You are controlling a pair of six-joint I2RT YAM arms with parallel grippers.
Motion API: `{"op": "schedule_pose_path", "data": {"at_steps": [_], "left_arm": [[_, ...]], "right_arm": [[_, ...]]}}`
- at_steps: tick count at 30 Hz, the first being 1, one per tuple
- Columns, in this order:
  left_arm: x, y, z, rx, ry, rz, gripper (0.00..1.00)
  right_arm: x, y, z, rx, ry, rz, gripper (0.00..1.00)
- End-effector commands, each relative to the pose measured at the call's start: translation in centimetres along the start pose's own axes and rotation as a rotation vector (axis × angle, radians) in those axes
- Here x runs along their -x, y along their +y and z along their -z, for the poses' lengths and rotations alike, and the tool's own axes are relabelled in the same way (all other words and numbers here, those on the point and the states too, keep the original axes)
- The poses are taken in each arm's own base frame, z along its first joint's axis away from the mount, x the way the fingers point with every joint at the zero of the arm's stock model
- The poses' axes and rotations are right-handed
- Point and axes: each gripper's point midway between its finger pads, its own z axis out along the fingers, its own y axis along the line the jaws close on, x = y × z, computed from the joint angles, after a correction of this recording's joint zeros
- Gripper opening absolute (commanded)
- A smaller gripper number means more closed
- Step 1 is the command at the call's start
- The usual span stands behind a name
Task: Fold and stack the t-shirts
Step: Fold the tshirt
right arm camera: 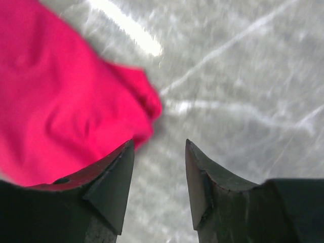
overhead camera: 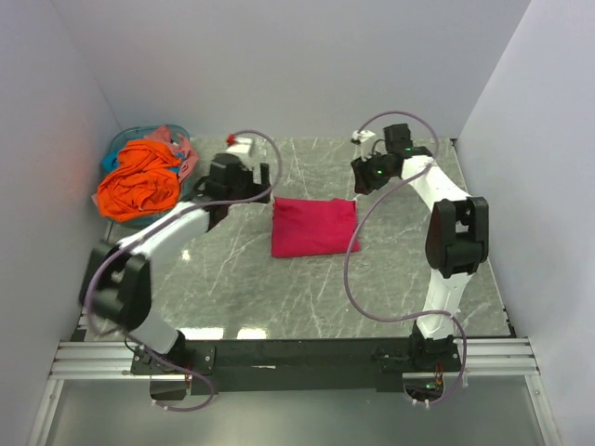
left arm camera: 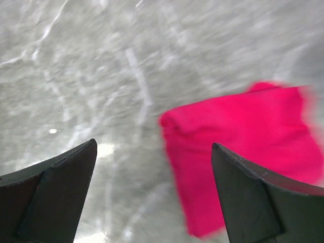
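A crimson-pink t-shirt (overhead camera: pixel 314 226) lies folded into a rectangle in the middle of the marble table. It shows at the right of the left wrist view (left arm camera: pixel 243 142) and at the left of the right wrist view (right arm camera: pixel 61 101). A bright orange t-shirt (overhead camera: pixel 139 178) is bunched in the teal basket (overhead camera: pixel 119 144) at the far left, with a bit of salmon-pink t-shirt (overhead camera: pixel 173 137) behind it. My left gripper (overhead camera: pixel 244 181) hovers left of the folded shirt, wide open and empty (left arm camera: pixel 154 152). My right gripper (overhead camera: pixel 368 172) hovers above its far right corner, open and empty (right arm camera: pixel 159 144).
White walls close in the table on the left, back and right. The grey marble tabletop (overhead camera: pixel 279 297) stretches from the folded shirt to the near edge, where the arm bases sit on a metal rail (overhead camera: pixel 297 358).
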Motion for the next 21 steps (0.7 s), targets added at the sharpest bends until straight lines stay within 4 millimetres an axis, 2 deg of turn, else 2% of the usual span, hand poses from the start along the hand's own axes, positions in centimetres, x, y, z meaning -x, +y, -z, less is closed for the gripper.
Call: {"op": "schedule_pose_path", "data": {"at_steps": [1, 2, 3, 4, 7, 10, 11, 14, 18, 21], "left_arm": [[0.6, -4.1, 4.0, -0.258, -0.004, 0.156, 0.99], [0.0, -5.0, 4.6, -0.311, 0.021, 0.175, 0.95], [-1.7, -5.8, 5.0, -0.356, 0.074, 0.212, 0.93], [-1.9, -7.4, 5.7, -0.457, 0.090, 0.226, 0.89], [-3.6, -8.6, 5.6, -0.524, 0.163, 0.268, 0.75], [-4.4, -7.7, 3.5, -0.451, 0.204, 0.284, 0.72], [-4.1, -6.6, 2.3, -0.377, 0.182, 0.286, 0.71], [-4.6, -5.3, -0.2, -0.278, 0.205, 0.292, 0.70], [-4.4, -4.9, -3.3, -0.239, 0.219, 0.285, 0.65], [-4.3, -4.6, -4.7, -0.211, 0.226, 0.271, 0.63]], "right_arm": [[0.8, 3.5, 3.2, 0.177, -0.023, -0.051, 0.54], [0.3, 3.7, 2.5, 0.194, -0.007, -0.076, 0.54], [0.1, 3.7, 2.1, 0.199, 0.002, -0.110, 0.54], [0.0, 3.7, 1.8, 0.200, 0.007, -0.130, 0.54], [-0.3, 3.5, 0.4, 0.227, 0.030, -0.185, 0.54], [-0.1, 3.4, 0.0, 0.227, 0.029, -0.221, 0.52], [-0.2, 3.4, -0.1, 0.230, 0.033, -0.231, 0.51], [-0.2, 3.6, -0.1, 0.229, 0.028, -0.248, 0.51], [-0.5, 2.9, -0.3, 0.180, 0.042, -0.277, 0.51], [-1.0, 2.4, -0.5, 0.138, 0.047, -0.280, 0.51]]}}
